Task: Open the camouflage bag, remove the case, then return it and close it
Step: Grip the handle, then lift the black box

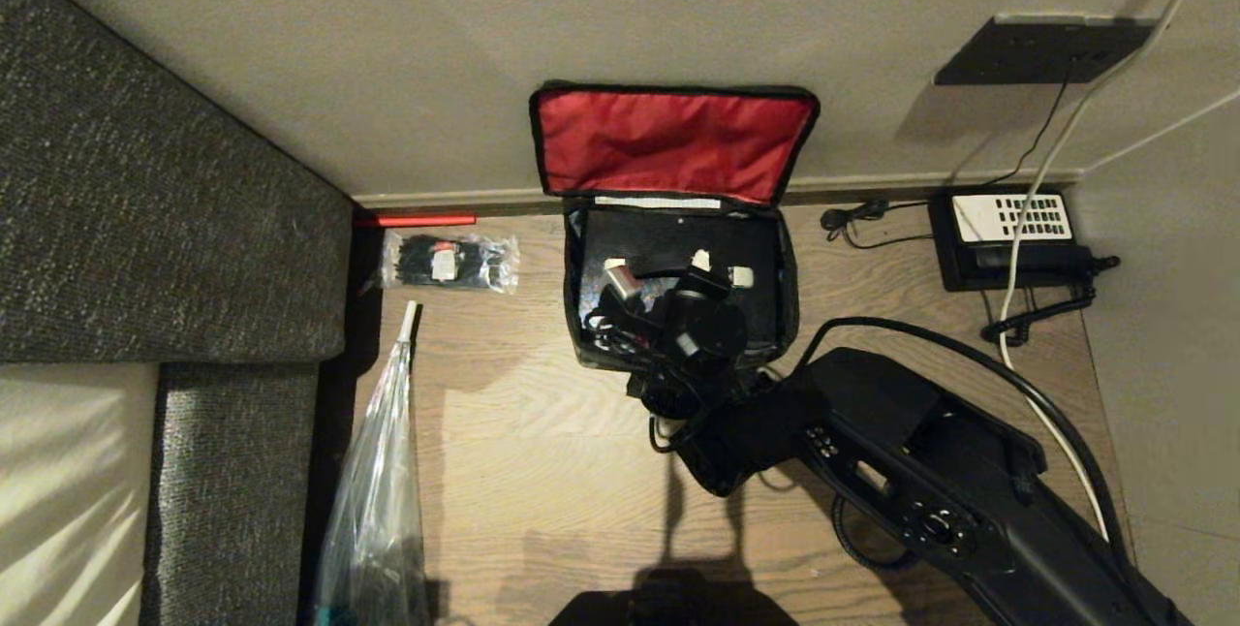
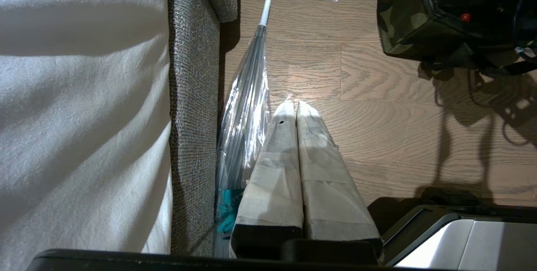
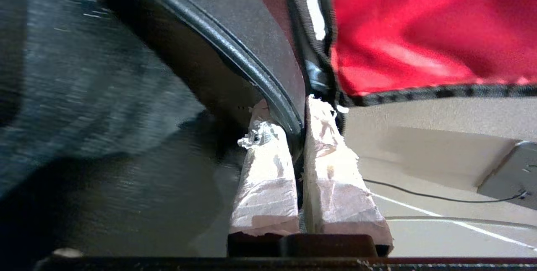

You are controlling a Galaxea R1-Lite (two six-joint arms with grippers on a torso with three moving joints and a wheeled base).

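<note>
Red lining faces up from the lid flap of the camouflage bag (image 1: 678, 219), which is thrown back against the wall while the bag sits open on the wooden floor (image 1: 523, 432), its long axis running left to right along the baseboard. The black case (image 1: 668, 243) lies flat inside, long side parallel to the bag's, handle on top. The right tool (image 3: 298, 113) reaches into the opening and is pinched closed on the case's handle; the left tool (image 2: 293, 105) hangs closed and empty above the floor beside the sofa (image 2: 195, 95).
</note>
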